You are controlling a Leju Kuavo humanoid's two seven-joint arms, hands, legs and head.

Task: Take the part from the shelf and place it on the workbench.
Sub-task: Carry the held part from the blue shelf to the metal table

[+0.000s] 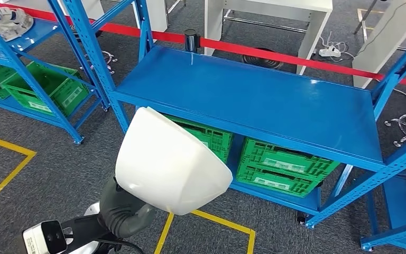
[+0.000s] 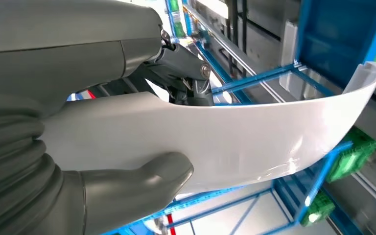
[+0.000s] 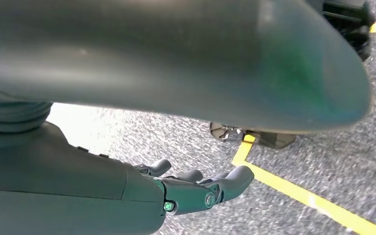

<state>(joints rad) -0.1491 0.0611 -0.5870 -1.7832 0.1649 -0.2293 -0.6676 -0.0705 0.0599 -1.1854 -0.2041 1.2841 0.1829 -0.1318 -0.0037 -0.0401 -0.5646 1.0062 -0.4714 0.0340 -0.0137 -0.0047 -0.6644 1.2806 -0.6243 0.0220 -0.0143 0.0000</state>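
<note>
the left hand (image 2: pixel 127 181) is clamped on the part (image 1: pixel 169 161), thumb pressed against its outer face in the left wrist view. the part is a glossy white moulded shell, smooth and curved like a cowl, with a thin rim that ends in a small raised lip at its far tip; its broad side is plain, with no markings to be seen. in the head view it is carried in the air above the grey floor (image 1: pixel 42 180), just short of the near long edge of the blue surface (image 1: pixel 254 95), towards that edge's left corner. the right hand (image 3: pixel 200 188) hangs over the floor near a yellow line (image 3: pixel 303 196), fingers loosely curled and apart, holding nothing. under the surface sit green crates (image 1: pixel 280 166). beyond its far edge runs a red barrier tape (image 1: pixel 275 55).
</note>
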